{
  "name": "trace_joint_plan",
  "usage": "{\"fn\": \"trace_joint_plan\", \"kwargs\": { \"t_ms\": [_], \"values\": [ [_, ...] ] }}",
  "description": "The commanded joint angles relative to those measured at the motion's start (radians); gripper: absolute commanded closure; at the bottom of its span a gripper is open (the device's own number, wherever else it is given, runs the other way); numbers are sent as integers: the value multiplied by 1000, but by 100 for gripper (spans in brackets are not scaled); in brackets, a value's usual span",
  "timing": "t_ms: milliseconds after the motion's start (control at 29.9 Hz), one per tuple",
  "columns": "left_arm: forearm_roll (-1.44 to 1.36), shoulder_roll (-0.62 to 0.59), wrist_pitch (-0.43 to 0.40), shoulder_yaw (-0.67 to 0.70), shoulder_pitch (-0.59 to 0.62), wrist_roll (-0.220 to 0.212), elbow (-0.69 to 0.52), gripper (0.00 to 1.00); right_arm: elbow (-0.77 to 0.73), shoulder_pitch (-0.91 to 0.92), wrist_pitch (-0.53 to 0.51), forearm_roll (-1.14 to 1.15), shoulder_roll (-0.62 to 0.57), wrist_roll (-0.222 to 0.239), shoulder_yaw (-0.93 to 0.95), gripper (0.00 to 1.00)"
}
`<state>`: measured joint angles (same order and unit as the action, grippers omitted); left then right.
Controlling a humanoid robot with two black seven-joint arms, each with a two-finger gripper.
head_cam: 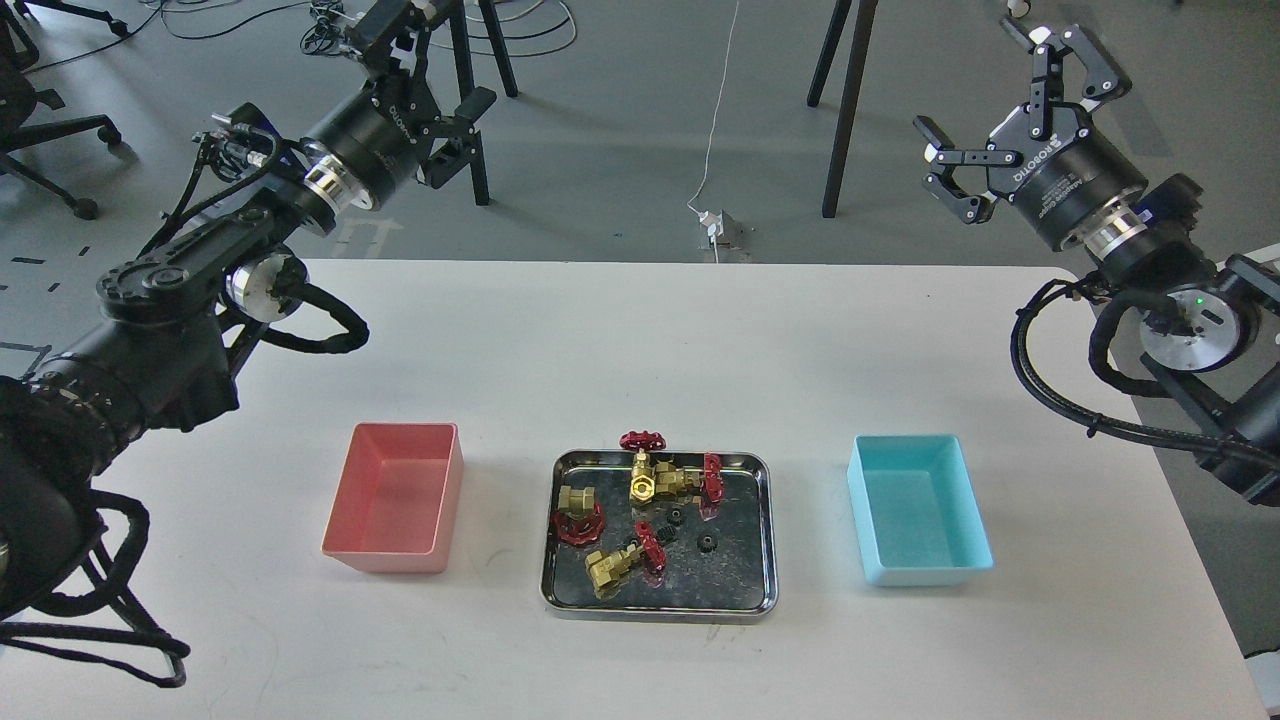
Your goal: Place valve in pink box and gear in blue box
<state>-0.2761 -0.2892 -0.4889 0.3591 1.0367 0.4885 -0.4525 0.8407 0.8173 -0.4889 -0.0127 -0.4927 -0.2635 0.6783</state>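
The valve (pixel 578 510), a stubby brass body with a dark red handwheel, lies at the left side of the steel tray (pixel 762 530). A tiny black gear (pixel 707 543) lies in the tray right of centre, and another small black gear (pixel 675 515) sits just up and left of it. Left of the tray stands the pink box (pixel 392 505), holding nothing. The blue box (pixel 918 515) on the right holds nothing either. My left gripper (pixel 432 72) hangs open high at the back left. My right gripper (pixel 982 88) hangs open high at the back right. Both are far from the tray.
Also in the tray are a longer brass valve (pixel 622 562) with a brighter red wheel and a joined brass cluster (pixel 668 478) with two red wheels. The white table (pixel 640 340) ends at the back edge, with stand legs and cables on the floor behind.
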Motion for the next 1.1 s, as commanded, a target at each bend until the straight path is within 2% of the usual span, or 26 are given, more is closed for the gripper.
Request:
{"fn": "trace_joint_plan", "kwargs": {
  "t_ms": [0, 201, 401, 468, 568, 668, 769, 869, 1036, 1069],
  "values": [
    [0, -16, 0, 49, 0, 0, 1, 0, -23, -4, 0, -4, 14, 0, 6, 0],
    [21, -64, 0, 136, -3, 0, 14, 0, -17, 11, 0, -13, 9, 0, 17, 0],
    [71, 8, 0, 348, -9, 0, -35, 1, -17, 71, 0, -16, -3, 3, 14, 0],
    [69, 8, 0, 401, -29, 0, -107, 1, -15, 71, 30, -16, -3, 4, 12, 0],
    [52, -16, 0, 406, -37, 0, -265, 1, 6, 60, 55, -16, -18, 7, 14, 0],
    [-49, -123, 0, 393, -21, 0, -412, 1, 52, 46, 78, -16, -69, 7, 12, 0],
    [-145, -209, 0, 263, 69, 0, -531, 1, 89, 31, 101, -16, -80, 7, 21, 0],
    [-202, -281, 0, 16, 213, 0, -655, 1, 93, 23, 108, -21, -80, 7, 24, 0],
    [-461, -329, 0, -469, 538, 0, -869, 2, 118, -4, 116, -29, -78, 7, 30, 0],
    [-516, -329, 47, -599, 616, 0, -903, 2, 132, -10, 122, -29, -80, 7, 30, 0]
  ]
}}
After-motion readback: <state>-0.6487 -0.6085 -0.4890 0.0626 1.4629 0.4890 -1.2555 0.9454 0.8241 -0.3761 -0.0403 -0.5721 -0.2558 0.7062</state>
